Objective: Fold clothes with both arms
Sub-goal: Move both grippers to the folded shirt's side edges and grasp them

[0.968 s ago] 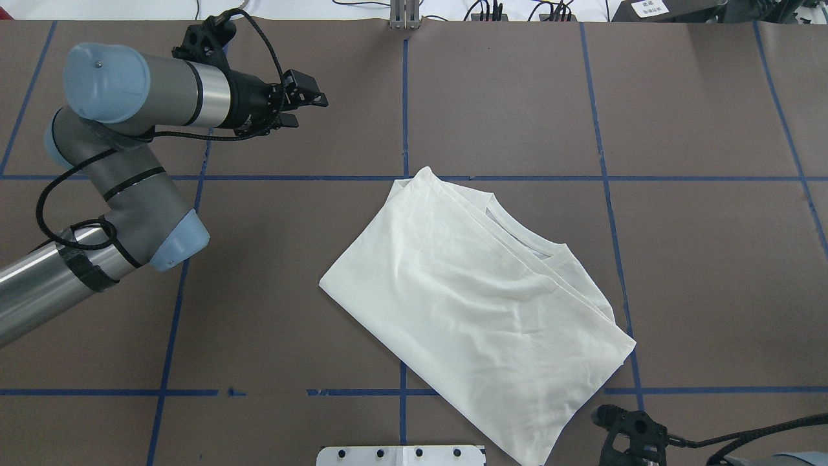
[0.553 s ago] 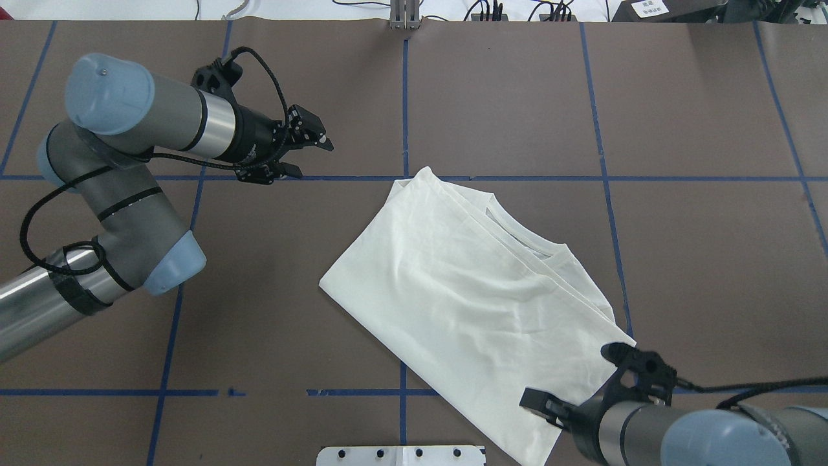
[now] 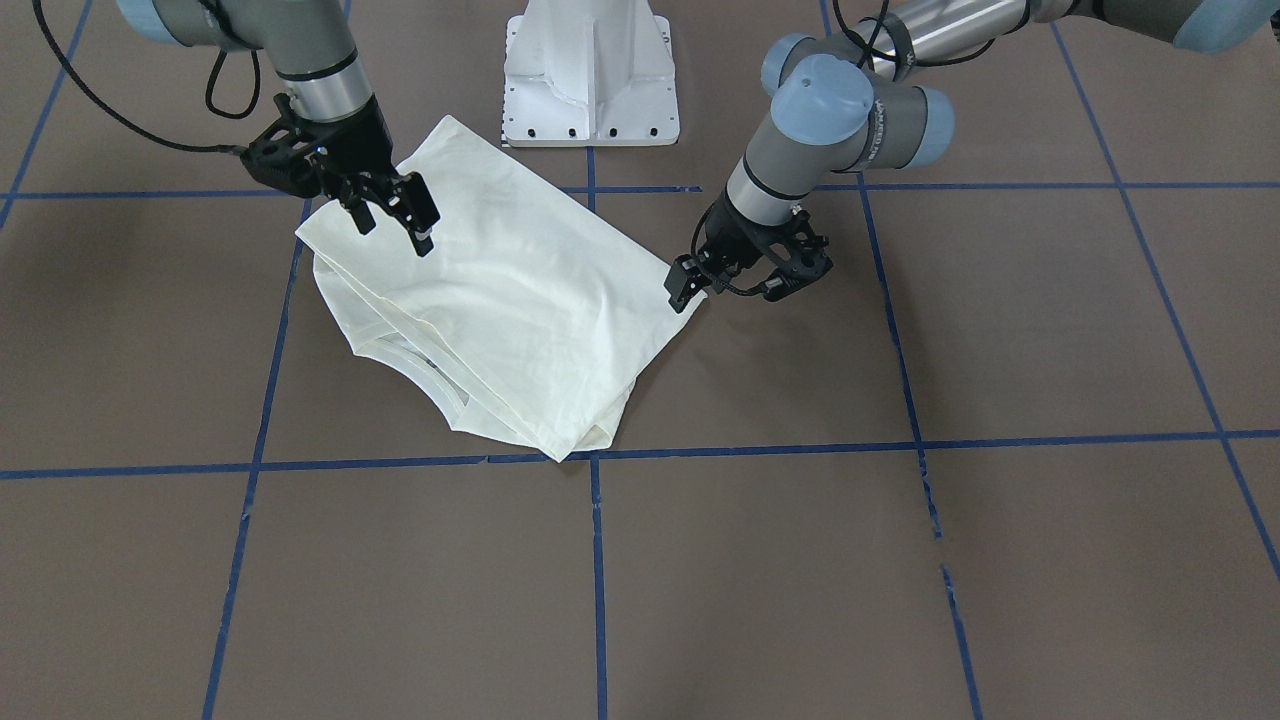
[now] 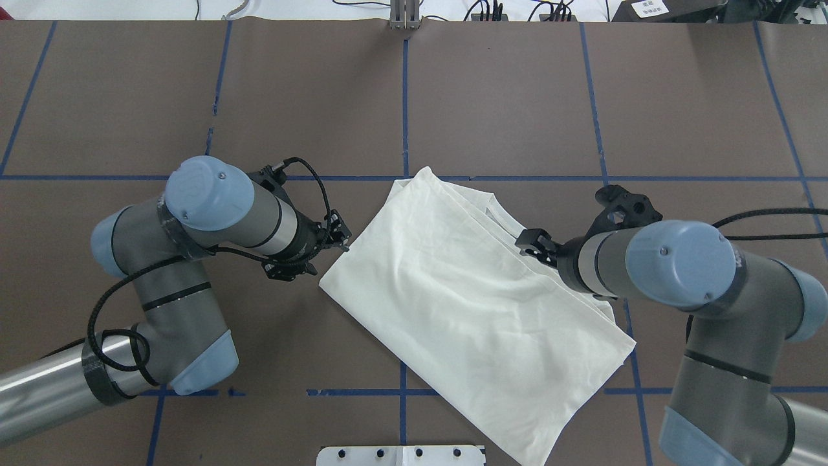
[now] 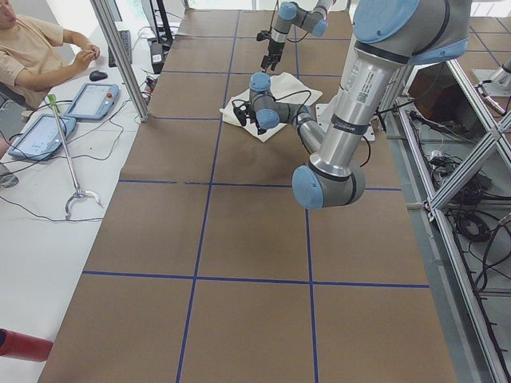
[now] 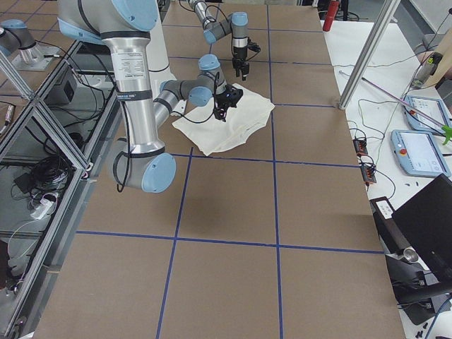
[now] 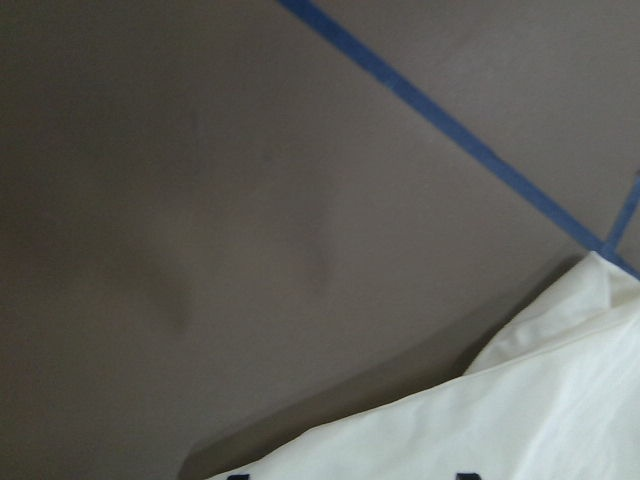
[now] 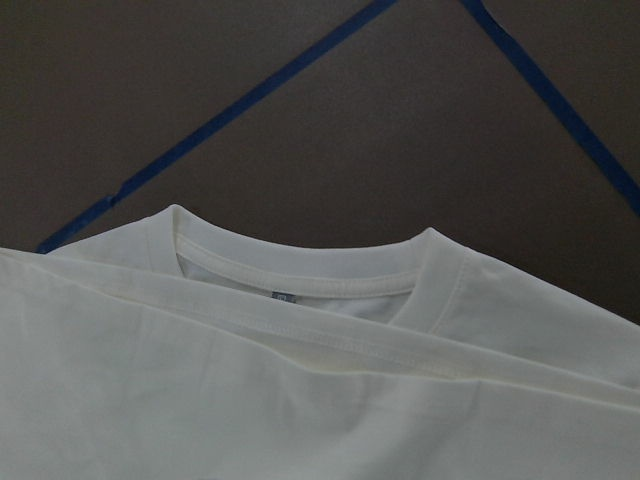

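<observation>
Starting at the left of the overhead view: brown worktop (image 4: 259, 97), matte and flat, marked into squares by blue tape (image 4: 404, 97). In the middle lies the T-shirt (image 4: 472, 304), folded into a rough rectangle and set on a diagonal. One corner points to the far side and another reaches the near edge by the white base plate (image 4: 401, 455). The plain cream side faces up. The cloth is soft and thin, with shallow creases across the top layer and stacked folded edges along its far-right side. On that side the collar (image 8: 330, 282) peeks out, a ribbed curved band with a neat stitched seam and a small grey label tucked under it.

Now the tools, from the left. The left tool (image 4: 317, 255) sits low, just beside the shirt's left corner. Its jaws are spread apart with nothing between them, and its wrist camera catches two dark tips wide apart at the cream edge. In the front-facing view one finger (image 3: 684, 287) is right at that corner, and whether it touches the cloth I cannot tell.

Across to the right, the right tool (image 4: 533, 244) is over the shirt's collar side. Its fingers are well spread in the front-facing view and grip nothing.
</observation>
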`<control>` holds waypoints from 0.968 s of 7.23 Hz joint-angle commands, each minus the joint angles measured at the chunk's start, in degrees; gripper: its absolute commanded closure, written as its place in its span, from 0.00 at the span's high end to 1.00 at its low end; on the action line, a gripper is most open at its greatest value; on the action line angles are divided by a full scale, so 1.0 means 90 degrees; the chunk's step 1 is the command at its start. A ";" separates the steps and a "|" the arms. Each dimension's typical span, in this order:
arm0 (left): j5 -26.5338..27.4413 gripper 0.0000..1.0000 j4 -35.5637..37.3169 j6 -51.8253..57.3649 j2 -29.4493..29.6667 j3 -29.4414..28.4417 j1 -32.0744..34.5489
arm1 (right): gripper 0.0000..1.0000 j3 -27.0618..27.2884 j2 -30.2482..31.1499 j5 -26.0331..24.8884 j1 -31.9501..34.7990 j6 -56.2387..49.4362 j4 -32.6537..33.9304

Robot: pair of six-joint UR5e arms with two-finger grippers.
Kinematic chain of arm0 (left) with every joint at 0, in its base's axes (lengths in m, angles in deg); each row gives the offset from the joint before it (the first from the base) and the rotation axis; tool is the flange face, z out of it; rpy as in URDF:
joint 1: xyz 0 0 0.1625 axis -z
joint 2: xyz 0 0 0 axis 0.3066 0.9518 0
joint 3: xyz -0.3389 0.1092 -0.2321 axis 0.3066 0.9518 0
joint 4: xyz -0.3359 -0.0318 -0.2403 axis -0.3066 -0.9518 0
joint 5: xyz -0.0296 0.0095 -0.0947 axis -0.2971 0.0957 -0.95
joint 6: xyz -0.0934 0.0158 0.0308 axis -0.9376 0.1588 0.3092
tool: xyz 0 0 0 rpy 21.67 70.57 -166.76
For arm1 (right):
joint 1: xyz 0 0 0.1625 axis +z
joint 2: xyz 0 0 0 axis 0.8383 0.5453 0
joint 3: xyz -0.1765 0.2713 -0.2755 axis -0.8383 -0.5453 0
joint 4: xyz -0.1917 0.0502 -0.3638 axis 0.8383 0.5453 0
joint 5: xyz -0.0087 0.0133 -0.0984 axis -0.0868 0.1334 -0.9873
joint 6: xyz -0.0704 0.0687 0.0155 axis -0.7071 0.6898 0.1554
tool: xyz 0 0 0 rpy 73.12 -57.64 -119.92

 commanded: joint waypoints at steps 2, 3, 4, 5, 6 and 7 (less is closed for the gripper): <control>0.0136 0.62 0.0135 -0.0049 -0.0021 -0.0131 -0.0393 | 1.00 -0.0273 -0.0192 0.0253 0.0393 -0.0427 0.0003; 0.0214 0.55 0.0145 -0.0049 -0.0031 -0.0140 -0.0393 | 1.00 -0.0273 -0.0183 0.0263 0.0403 -0.0427 0.0003; 0.0312 0.44 0.0280 -0.0049 -0.0021 -0.0141 -0.0393 | 1.00 -0.0273 -0.0182 0.0282 0.0403 -0.0427 0.0003; 0.0351 0.30 0.0369 -0.0039 -0.0021 -0.0141 -0.0383 | 1.00 -0.0292 -0.0182 0.0282 0.0403 -0.0427 0.0003; 0.0361 0.07 0.0389 0.0009 -0.0021 -0.0150 -0.0364 | 1.00 -0.0322 -0.0182 0.0302 0.0403 -0.0427 0.0003; 0.0361 0.00 0.0399 0.0058 -0.0050 -0.0160 -0.0296 | 1.00 -0.0331 -0.0182 0.0312 0.0393 -0.0427 0.0003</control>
